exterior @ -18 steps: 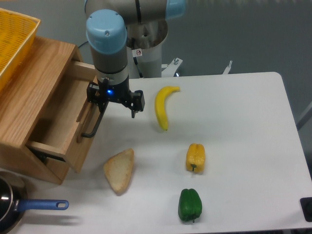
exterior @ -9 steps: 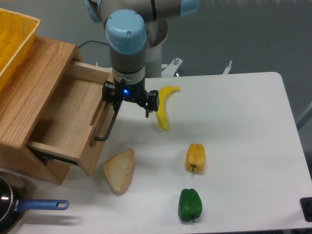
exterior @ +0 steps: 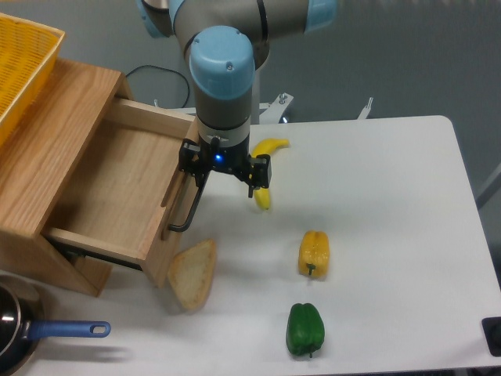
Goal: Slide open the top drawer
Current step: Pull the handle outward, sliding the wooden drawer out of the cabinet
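Note:
The top drawer [exterior: 117,192] of the light-oak cabinet stands pulled far out to the right, its plain wooden inside showing. Its long black bar handle [exterior: 190,211] runs along the front panel. My gripper [exterior: 200,178] hangs from the arm's blue-capped wrist right at the upper end of that handle and is wide open; the fingertips are visible below the wrist body.
A banana [exterior: 264,166] lies just right of the wrist. A slice of bread [exterior: 192,273] lies on the table below the drawer's front corner. A yellow pepper [exterior: 313,253] and green pepper [exterior: 304,329] sit mid-table. A yellow mesh basket [exterior: 19,66] tops the cabinet; a blue-handled pan [exterior: 31,333] sits at bottom left.
My gripper has moved right and slightly toward the front, drawing the drawer further out of the cabinet. The drawer front now overlaps the bread slice in my view.

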Controlling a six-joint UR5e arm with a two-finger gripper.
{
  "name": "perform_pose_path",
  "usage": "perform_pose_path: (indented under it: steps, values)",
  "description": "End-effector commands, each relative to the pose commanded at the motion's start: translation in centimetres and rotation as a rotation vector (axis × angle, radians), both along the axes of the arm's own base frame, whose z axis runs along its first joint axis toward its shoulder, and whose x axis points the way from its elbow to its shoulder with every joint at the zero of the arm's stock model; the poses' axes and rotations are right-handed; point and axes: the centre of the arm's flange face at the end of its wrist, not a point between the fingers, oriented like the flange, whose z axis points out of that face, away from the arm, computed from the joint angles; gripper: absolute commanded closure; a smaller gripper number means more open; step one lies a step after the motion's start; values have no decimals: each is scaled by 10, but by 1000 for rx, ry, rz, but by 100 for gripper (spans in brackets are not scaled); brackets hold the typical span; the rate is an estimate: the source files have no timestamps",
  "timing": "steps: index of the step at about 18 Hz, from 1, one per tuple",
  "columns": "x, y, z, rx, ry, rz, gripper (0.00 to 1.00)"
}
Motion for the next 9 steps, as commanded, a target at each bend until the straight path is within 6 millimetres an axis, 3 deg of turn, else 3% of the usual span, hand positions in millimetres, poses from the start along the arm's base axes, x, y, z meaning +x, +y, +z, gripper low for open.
perform_pose_path:
  steps: [9]
  values:
    - [-12,-8,0,-3,6,-10,0]
